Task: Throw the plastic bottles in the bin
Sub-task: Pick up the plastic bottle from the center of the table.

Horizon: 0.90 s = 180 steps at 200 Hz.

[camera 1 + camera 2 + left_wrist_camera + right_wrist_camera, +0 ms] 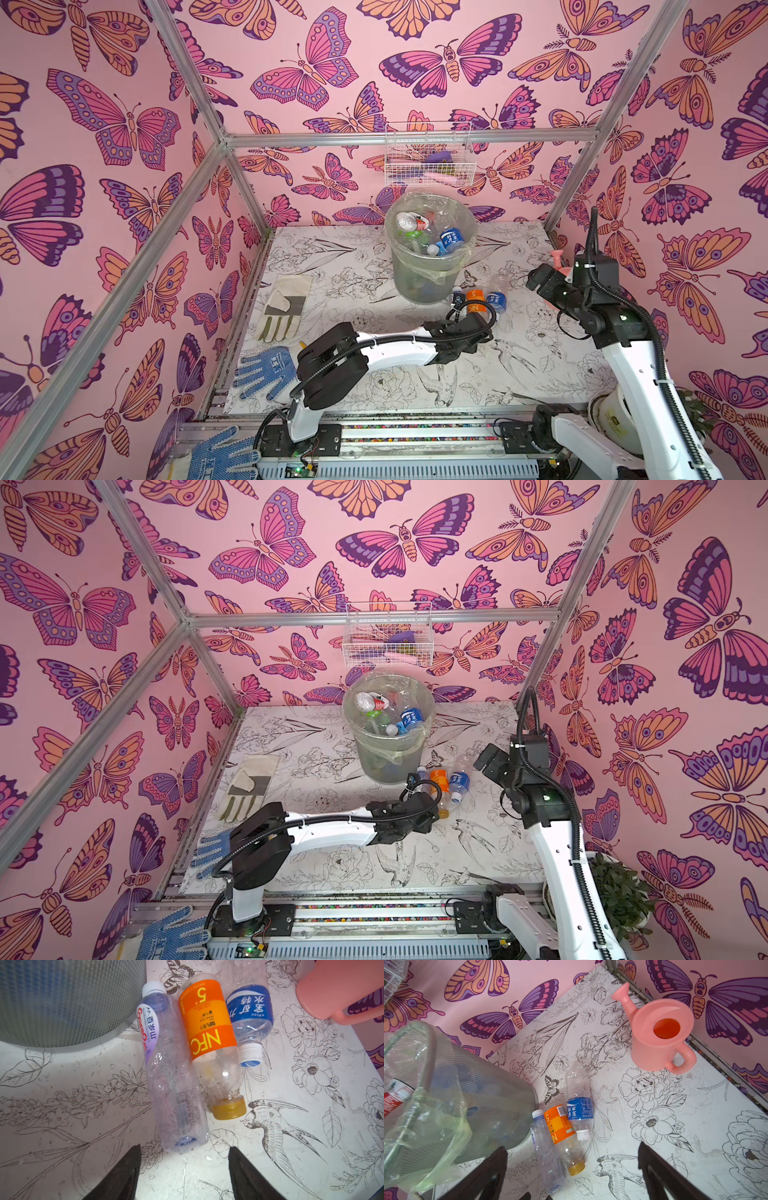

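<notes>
Three plastic bottles are shown lying on their sides on the flower-printed white table (332, 257), close together in a row just beside the foot of the round grey mesh bin (415, 286) with its clear liner: a clear bottle with a purple-and-white label and white cap (176, 1084), nearest the bin; an orange-labelled bottle with a yellow cap (207, 1022) in the middle, pressed against the first; and a blue-labelled bottle with a white cap (249, 1007) on the far side. More bottles (451, 239) are seen heaped inside the bin; their number cannot be told. Two grippers are shown. The left gripper (185, 1146) is held low over the table with its jaws parted and nothing grasped, the base of the clear bottle lying just ahead of them. The right gripper (572, 1145) is raised above the row, jaws spread wide and empty. One pink plastic watering can (660, 1043) stands near the right-hand wall, partly hidden by the right arm in the top left view. One beige-and-grey work glove (284, 307) and two blue dotted gloves (266, 370) (224, 457) lie at the left. One white wire basket (428, 162) hangs on the back wall above the bin.
</notes>
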{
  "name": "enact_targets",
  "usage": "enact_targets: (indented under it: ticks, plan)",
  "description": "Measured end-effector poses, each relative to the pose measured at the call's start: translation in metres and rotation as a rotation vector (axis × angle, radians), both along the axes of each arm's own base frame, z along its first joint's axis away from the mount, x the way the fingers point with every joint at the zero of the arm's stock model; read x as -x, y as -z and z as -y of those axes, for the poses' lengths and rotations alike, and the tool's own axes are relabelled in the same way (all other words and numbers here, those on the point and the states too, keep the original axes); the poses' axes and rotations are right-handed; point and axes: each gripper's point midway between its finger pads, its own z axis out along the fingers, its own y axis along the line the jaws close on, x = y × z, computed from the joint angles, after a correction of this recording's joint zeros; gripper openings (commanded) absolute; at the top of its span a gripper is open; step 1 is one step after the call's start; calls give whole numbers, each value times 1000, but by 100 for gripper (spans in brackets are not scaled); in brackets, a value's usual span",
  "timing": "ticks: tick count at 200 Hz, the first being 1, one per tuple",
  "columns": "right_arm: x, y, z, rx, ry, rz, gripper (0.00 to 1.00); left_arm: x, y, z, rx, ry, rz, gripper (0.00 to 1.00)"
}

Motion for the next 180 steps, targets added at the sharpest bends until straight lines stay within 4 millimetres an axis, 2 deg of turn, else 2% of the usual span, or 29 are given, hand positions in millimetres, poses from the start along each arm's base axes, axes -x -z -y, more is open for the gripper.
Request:
enact_targets:
  ticks: [25, 79, 147, 180]
  plan:
    - [2, 9, 1, -4, 4, -16, 99, -6, 5, 8, -2, 1, 2, 69]
    - [2, 10, 3, -21, 20, -3, 99, -23, 16, 15, -15, -17, 0, 71]
    - [2, 20, 5, -37, 27, -15, 99, -35, 38, 13, -61, -37, -19, 71]
    - [2, 28, 3, -47, 23, -28, 99, -39, 48, 10, -84, -40, -25, 65]
